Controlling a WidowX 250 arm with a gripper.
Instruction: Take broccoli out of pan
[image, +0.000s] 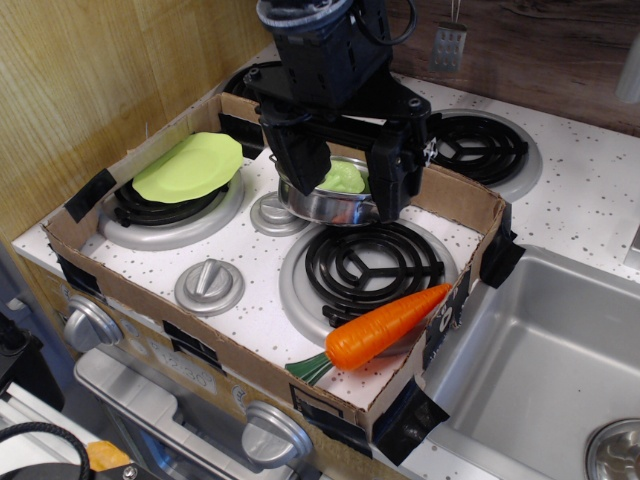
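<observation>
gripper (345, 180) fingers spread wide, straddling pan (325, 205) mid-worktop; broccoli (343, 178) sits right between them, nothing grabbed yet

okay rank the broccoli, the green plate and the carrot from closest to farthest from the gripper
1. The broccoli, in the pan directly between the fingers of the gripper.
2. The green plate, on the front-left burner.
3. The carrot, at the front of the stovetop by the cardboard edge.

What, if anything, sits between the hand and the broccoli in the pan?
Nothing visible. The hand hangs open straddling the pan, and the broccoli lies uncovered inside, between the fingers.
</observation>
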